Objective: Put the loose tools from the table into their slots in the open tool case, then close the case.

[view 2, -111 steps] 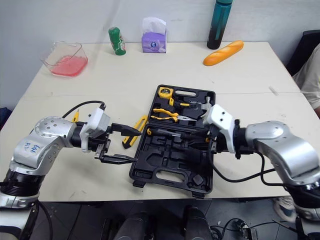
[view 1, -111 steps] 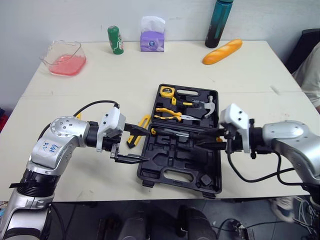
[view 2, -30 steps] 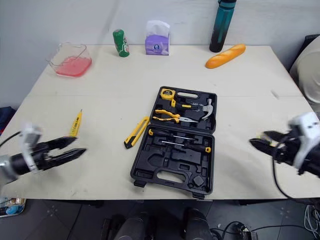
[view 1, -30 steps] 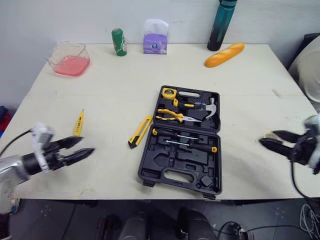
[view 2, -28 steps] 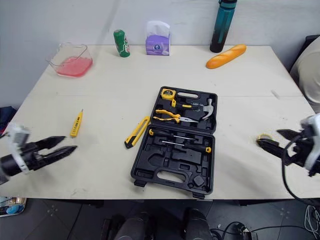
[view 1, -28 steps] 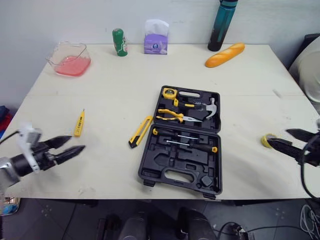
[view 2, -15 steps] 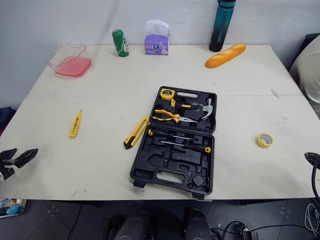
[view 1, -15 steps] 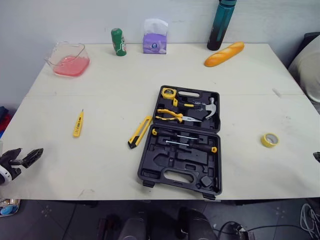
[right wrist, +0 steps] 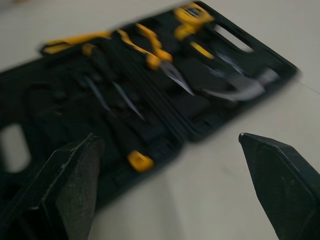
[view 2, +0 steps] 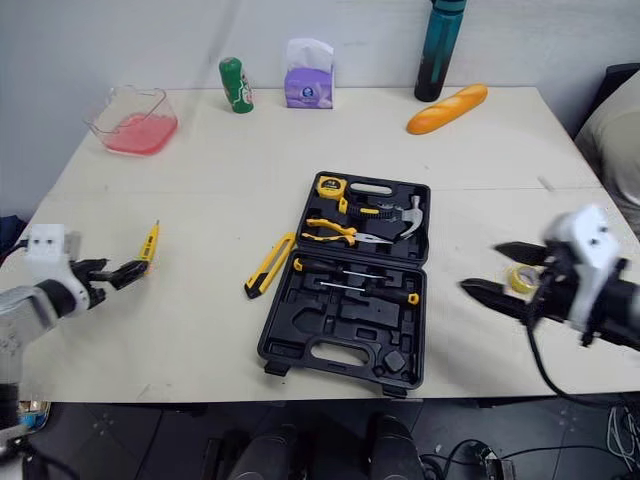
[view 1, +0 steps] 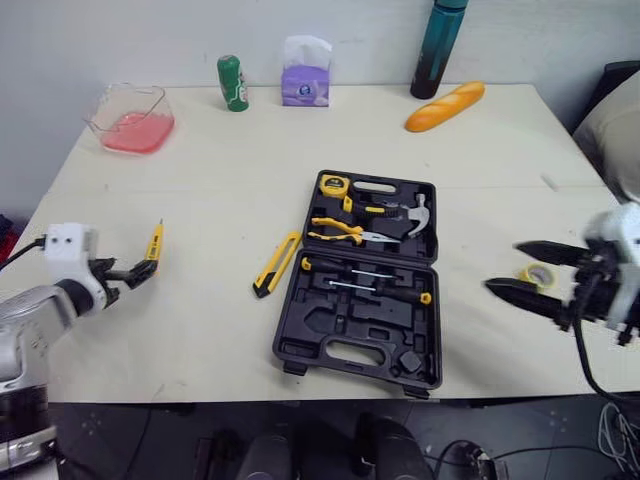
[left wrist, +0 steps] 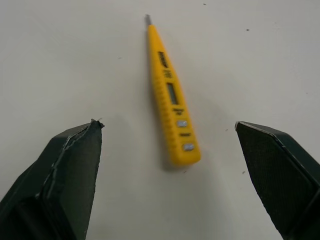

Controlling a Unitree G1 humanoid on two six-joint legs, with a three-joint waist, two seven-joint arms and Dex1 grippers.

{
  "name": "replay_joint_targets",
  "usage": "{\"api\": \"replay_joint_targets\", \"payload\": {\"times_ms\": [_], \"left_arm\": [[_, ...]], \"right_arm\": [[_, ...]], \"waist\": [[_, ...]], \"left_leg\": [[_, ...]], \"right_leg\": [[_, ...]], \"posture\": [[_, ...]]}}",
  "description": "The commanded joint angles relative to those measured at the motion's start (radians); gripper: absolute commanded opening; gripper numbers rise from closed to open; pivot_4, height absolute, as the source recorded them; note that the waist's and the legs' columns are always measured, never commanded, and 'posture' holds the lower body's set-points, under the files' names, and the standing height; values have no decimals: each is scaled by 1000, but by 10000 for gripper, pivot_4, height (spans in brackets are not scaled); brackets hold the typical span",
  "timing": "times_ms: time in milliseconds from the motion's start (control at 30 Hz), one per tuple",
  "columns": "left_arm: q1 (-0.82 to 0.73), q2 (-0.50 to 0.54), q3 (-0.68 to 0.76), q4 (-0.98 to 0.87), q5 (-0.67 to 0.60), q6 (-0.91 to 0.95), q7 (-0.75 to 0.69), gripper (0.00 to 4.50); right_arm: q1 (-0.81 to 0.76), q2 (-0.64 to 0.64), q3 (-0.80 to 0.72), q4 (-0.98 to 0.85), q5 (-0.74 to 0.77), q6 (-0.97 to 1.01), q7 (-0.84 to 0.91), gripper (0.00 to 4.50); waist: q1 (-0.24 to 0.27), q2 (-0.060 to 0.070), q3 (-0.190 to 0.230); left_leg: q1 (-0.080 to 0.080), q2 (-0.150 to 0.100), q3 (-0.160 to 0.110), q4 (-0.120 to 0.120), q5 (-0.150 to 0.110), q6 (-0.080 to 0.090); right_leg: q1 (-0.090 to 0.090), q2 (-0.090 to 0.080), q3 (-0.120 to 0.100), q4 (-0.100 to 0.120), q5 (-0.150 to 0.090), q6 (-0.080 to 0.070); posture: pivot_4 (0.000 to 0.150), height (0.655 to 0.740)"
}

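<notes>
At left edge, left gripper (view 1: pixel 142 272) gapes around the tester's (left wrist: pixel 172 100) end, ready to grasp; right gripper (view 1: pixel 502 266), also apart, hovers right of the case (view 1: pixel 345 345).

Matt black plastic tool case (view 1: pixel 360 300)

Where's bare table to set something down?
Biggest bare patch: between the pink tub, green can, tissue pack at the back and the tool case. Also bare between the yellow tester and utility knife. Crowded: right of the case, tape roll by the open right pincer.
</notes>
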Motion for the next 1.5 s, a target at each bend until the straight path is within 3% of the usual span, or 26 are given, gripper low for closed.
{"api": "replay_joint_targets", "payload": {"times_ms": [33,233,433,467,733,767,867,1000,1100,1167,1233,1333,1500], "left_arm": [[-74,-19,-20,27,38,31,65,45000],[-177,-77,-93,148,91,29,114,45000],[-236,-127,-115,260,133,21,149,45000],[-239,-132,-115,273,141,23,155,39160],[-259,-127,-124,316,168,-15,136,6833],[-258,-112,-131,309,169,-25,113,5615],[-224,-24,-211,236,196,-137,-32,5677],[-163,69,-259,10,55,-175,-350,5677],[-125,163,-340,-143,17,-233,-567,5677],[-188,215,-435,-213,-27,-212,-724,5677],[-269,226,-520,-216,-30,-180,-799,5677],[-421,184,-701,-163,73,-159,-838,5677],[-610,79,-900,-12,224,-278,-937,5677]], "right_arm": [[-94,-13,98,-69,85,14,1,44591],[-347,76,322,-62,120,-4,-24,44591],[-486,163,460,-22,83,-20,-35,44591],[-498,173,473,-12,73,-26,-37,45000],[-509,193,492,8,57,-37,-32,45000],[-504,190,492,6,56,-37,-28,45000],[-486,174,478,3,61,-32,-18,45000],[-457,148,436,-5,87,-10,-16,45000],[-433,131,414,-22,100,-4,-17,45000],[-384,110,398,-50,96,-5,-24,45000],[-342,93,390,-69,84,-13,-29,45000],[-265,62,389,-106,33,-37,-43,45000],[-118,5,372,-167,-11,-42,-40,45000]], "waist": [[1,-1,0],[2,-3,1],[5,-4,0],[4,-4,0],[2,-3,0],[3,-3,0],[1,-4,0],[0,-4,0],[-1,-5,1],[0,-4,1],[6,-4,1],[5,-4,1],[2,-4,2]], "left_leg": [[-1,0,0,0,0,0],[-4,-1,1,1,2,1],[-3,0,1,2,4,0],[-3,0,1,3,4,0],[-2,0,1,3,5,-1],[-2,0,1,3,5,-1],[-2,0,1,3,5,-1],[-6,0,2,3,4,-1],[-15,1,-2,7,4,-1],[-15,1,-2,7,3,-1],[-15,1,-2,8,4,-1],[-14,1,-2,9,4,0],[-14,0,0,9,5,2]], "right_leg": [[0,0,0,-1,0,0],[-2,7,-1,-1,0,0],[-3,9,1,1,0,0],[-3,9,1,2,0,0],[-3,8,4,4,0,0],[-3,8,4,4,0,0],[-3,8,4,3,0,0],[-7,8,4,2,0,0],[-10,5,0,0,0,0],[-10,8,-1,-1,0,0],[-9,10,-2,-1,0,0],[-7,10,-3,1,1,1],[-8,12,-6,2,2,2]], "posture": [[1500,7327],[1500,7327],[1500,7327],[1500,7327],[1500,7327],[1500,7327],[1500,7327],[1500,7327],[1500,7327],[1500,7327],[1500,7327],[1500,7327],[1500,7327]]}}
